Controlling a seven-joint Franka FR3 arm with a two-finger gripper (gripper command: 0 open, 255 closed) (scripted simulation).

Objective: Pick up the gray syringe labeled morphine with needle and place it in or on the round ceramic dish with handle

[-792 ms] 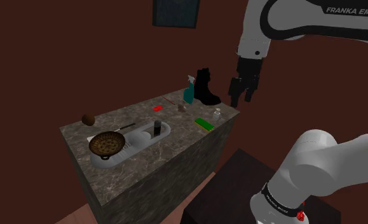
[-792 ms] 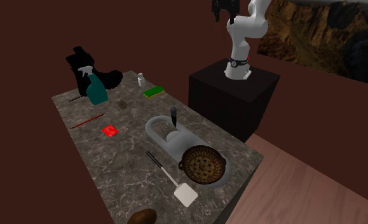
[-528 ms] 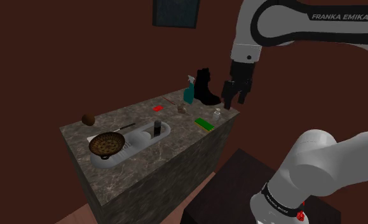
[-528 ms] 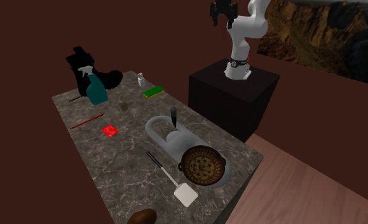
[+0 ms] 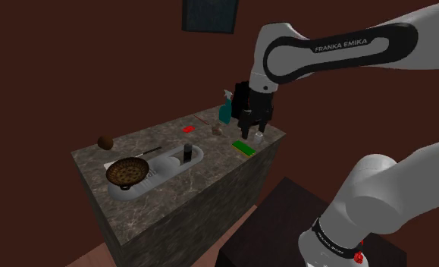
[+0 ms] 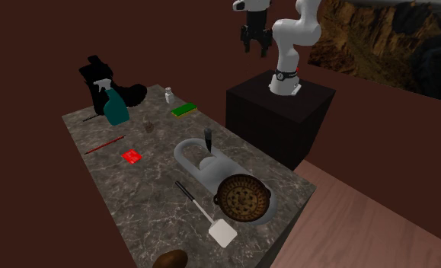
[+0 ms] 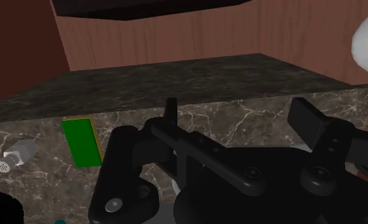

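Observation:
The round brown dish with a handle [image 5: 110,175] [image 6: 220,199] lies in the pale sink at one end of the dark marble counter [image 6: 146,194]. A small greyish-brown thing [image 5: 217,130] [image 6: 148,127], which may be the syringe, lies near the other end; I cannot tell for sure. My black gripper [image 5: 249,133] [image 6: 255,47] [image 7: 239,118] hangs open and holds nothing. It is in the air in front of the counter, on the side of my base.
A black boot [image 6: 108,80] and a teal spray bottle [image 6: 113,105] stand at the counter's far end. A thin red stick [image 6: 104,144], a red square [image 6: 132,156], a white spatula [image 6: 211,217], a dark upright thing [image 6: 207,139] by the sink and a brown round thing [image 5: 105,142] also lie there.
The arm has swung to the shoulder view's left and lowered. The gripper has moved closer to the counter but is still in front of its edge. The fingers stay open.

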